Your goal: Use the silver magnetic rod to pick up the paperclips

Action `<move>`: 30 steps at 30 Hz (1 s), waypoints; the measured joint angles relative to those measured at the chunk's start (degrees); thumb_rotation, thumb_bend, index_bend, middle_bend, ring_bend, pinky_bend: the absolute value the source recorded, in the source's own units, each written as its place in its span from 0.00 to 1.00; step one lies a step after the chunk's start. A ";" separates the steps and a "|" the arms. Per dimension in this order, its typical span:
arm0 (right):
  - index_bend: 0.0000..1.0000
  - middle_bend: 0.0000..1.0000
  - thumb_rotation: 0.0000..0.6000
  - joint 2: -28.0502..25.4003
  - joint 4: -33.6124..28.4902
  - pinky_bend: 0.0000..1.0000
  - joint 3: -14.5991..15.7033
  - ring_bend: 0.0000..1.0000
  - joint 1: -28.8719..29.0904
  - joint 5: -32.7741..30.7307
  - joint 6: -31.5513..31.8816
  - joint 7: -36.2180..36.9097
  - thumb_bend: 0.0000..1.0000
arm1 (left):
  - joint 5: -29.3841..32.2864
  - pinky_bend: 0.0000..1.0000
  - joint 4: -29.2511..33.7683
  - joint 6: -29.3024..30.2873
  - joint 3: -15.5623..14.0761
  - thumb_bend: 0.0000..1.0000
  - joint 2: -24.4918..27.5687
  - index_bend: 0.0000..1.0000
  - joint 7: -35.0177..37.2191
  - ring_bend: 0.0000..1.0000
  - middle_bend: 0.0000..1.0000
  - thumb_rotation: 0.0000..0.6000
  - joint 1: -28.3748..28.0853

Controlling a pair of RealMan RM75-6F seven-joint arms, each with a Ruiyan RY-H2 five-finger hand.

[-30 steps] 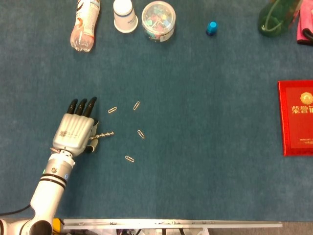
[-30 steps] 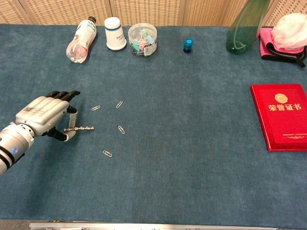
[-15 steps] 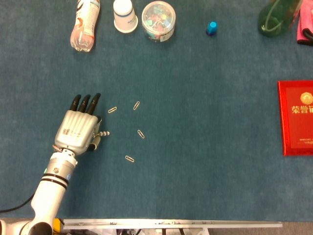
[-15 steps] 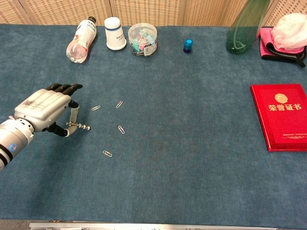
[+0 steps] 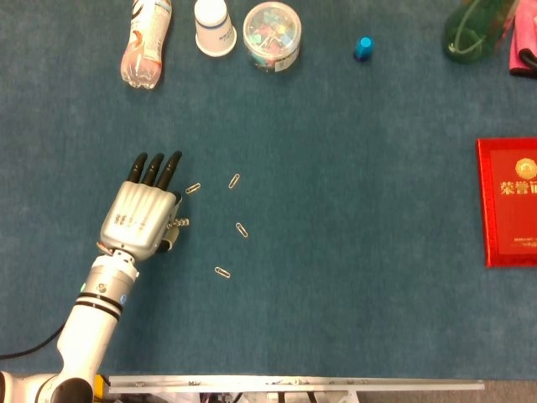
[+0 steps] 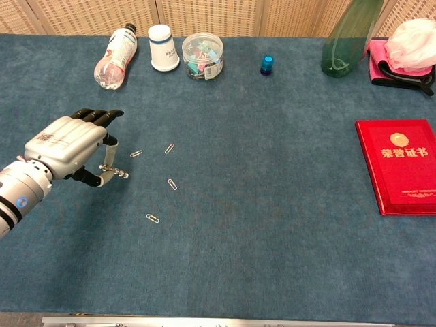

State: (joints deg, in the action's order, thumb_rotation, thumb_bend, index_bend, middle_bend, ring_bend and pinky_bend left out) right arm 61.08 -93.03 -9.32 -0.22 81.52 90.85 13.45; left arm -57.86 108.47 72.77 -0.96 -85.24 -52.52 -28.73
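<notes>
Pinching silver rod (image 6: 117, 172), left hand (image 6: 68, 146) fingers (image 5: 157, 167), paperclips (image 5: 239, 228) nearby, jar (image 5: 271, 35) beyond

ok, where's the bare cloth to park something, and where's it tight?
Widest bare patch: the table's middle, between the paperclips and the red booklet. The near strip below both is bare too. Crowded: the far edge, with the bottle, cup, clip jar, blue cap and green bottle; and around the left hand holding the rod.
</notes>
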 measured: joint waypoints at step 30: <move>0.27 0.22 1.00 0.00 0.15 0.29 -0.16 0.16 0.17 -0.58 -0.64 0.12 0.14 | 10.05 0.05 -5.95 -3.37 5.41 0.32 -2.65 0.56 -4.73 0.00 0.00 1.00 -7.88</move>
State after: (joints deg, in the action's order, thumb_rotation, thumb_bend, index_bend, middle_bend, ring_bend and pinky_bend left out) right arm 61.08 -92.88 -9.48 -0.05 80.94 90.21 13.57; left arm -47.81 102.52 69.40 4.45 -87.90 -57.24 -36.62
